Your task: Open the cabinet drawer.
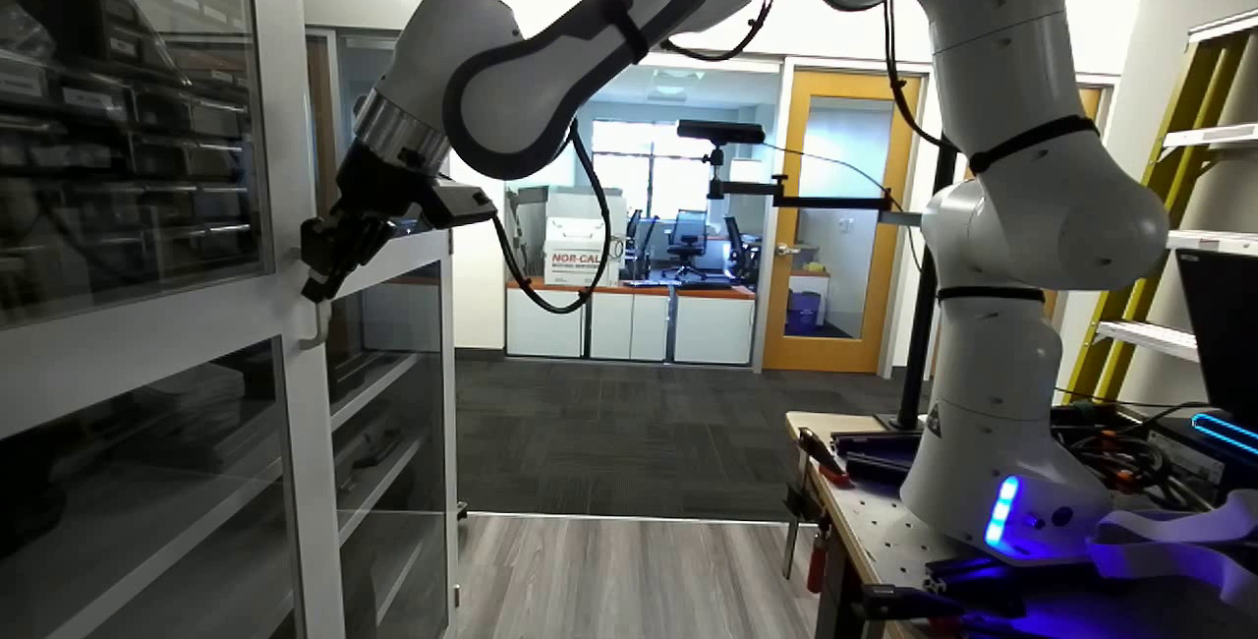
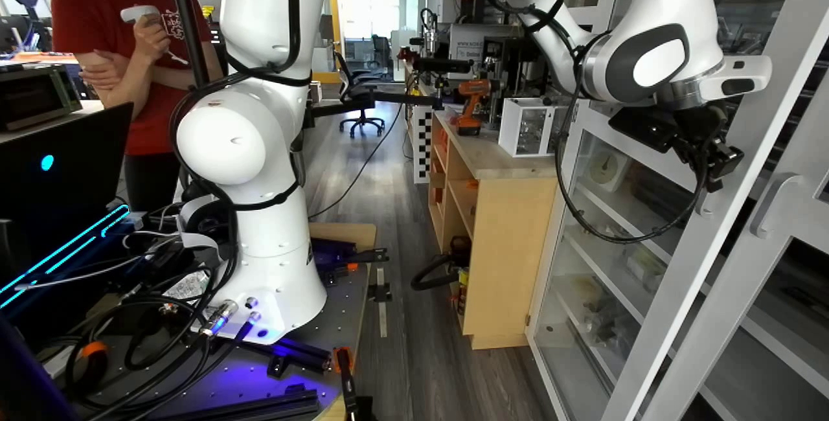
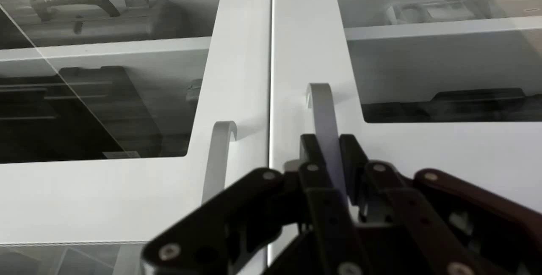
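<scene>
The cabinet (image 1: 108,364) is tall and white, with glass-panelled doors; it also shows in an exterior view (image 2: 688,272) and in the wrist view (image 3: 245,80). No drawer shows being handled. Two doors meet at a narrow seam in the wrist view, and each has a grey bar handle. My gripper (image 3: 328,139) has its fingers closed on both sides of the right-hand handle (image 3: 322,105). The left-hand handle (image 3: 217,160) is free. In both exterior views the black gripper (image 1: 329,270) (image 2: 724,165) is at the door front, and the handle's lower end (image 1: 314,324) shows below it.
A wooden workbench (image 2: 511,246) with an orange drill (image 2: 474,107) stands beside the cabinet. A camera on a bracket (image 1: 720,133) sticks out near the arm. A person in red (image 2: 129,52) stands behind the robot's base. A cable (image 2: 622,238) loops from the wrist.
</scene>
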Action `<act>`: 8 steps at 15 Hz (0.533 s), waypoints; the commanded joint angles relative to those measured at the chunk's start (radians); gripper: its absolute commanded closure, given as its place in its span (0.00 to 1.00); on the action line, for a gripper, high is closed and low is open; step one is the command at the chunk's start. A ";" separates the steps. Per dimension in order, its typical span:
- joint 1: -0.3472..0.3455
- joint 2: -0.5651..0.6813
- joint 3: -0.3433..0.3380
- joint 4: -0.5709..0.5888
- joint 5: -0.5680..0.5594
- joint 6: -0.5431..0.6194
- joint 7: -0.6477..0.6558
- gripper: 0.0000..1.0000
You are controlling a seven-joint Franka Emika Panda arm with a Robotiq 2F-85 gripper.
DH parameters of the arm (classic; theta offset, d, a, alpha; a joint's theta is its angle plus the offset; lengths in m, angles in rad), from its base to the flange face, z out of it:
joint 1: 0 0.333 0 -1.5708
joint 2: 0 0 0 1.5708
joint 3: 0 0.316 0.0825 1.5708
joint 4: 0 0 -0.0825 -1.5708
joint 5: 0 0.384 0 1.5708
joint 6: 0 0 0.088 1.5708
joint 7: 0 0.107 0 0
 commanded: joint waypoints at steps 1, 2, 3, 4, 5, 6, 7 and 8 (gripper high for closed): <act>0.037 -0.070 -0.030 -0.048 -0.014 -0.060 0.050 0.95; 0.046 -0.081 -0.040 -0.058 -0.045 -0.062 0.090 0.95; 0.063 -0.091 -0.058 -0.068 -0.070 -0.065 0.126 0.95; 0.084 -0.103 -0.080 -0.080 -0.103 -0.064 0.180 0.95; 0.103 -0.116 -0.097 -0.094 -0.130 -0.064 0.232 0.95; 0.128 -0.130 -0.121 -0.110 -0.168 -0.065 0.302 0.95; 0.152 -0.142 -0.144 -0.123 -0.208 -0.068 0.370 0.95; 0.176 -0.157 -0.163 -0.140 -0.249 -0.074 0.442 0.95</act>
